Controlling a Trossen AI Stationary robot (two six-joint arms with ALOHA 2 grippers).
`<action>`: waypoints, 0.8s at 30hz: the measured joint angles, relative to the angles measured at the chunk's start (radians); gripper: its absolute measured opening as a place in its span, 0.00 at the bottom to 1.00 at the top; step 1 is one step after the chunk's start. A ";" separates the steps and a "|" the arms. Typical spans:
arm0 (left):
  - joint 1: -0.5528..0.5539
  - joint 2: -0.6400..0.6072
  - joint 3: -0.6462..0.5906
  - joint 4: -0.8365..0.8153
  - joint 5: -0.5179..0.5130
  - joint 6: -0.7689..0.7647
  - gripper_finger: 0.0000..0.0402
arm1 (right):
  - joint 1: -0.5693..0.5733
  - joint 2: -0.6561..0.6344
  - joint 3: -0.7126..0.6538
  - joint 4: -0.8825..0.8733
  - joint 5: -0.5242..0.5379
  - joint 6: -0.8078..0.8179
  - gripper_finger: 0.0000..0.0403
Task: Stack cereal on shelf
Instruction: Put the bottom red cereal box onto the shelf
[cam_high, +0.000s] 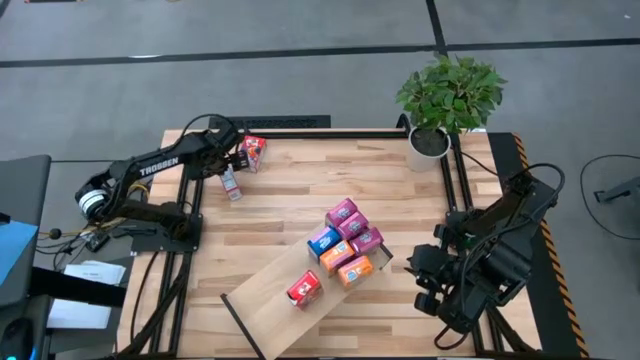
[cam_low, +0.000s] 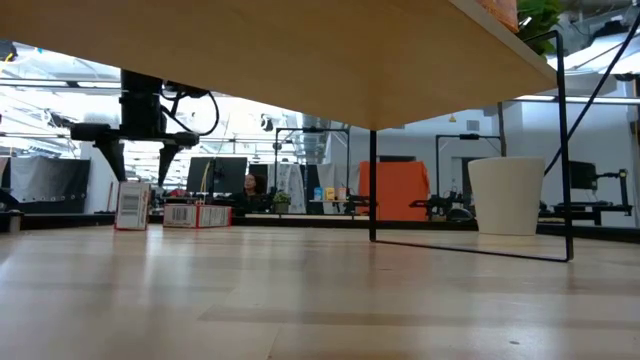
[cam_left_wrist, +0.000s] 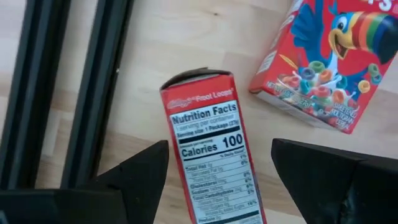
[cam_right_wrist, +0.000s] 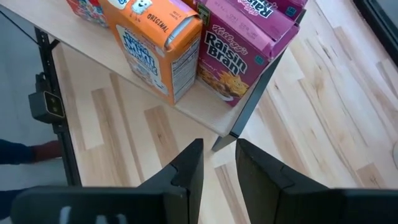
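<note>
My left gripper (cam_left_wrist: 214, 171) hangs part open, empty, straddling the red Froot Loops cereal box (cam_left_wrist: 211, 155); an off-centre close could topple it.

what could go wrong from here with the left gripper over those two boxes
The open left gripper straddles a red Froot Loops mini box; it lies on its narrow side, so an off-centre close could tip it. A second red mini box lies flat close by, and a finger could nudge it. On the pale wood shelf, six boxes crowd one end, leaving tight placing room there.
</note>
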 joint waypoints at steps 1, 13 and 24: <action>0.000 0.007 0.000 0.004 0.000 0.001 0.68 | 0.000 0.000 0.000 0.000 0.000 -0.002 0.29; -0.003 0.089 0.001 0.012 -0.013 0.020 0.66 | 0.001 0.000 0.000 0.000 -0.002 0.002 0.29; -0.003 0.138 0.001 0.034 0.007 0.099 0.44 | 0.001 0.000 0.000 0.000 -0.002 0.002 0.29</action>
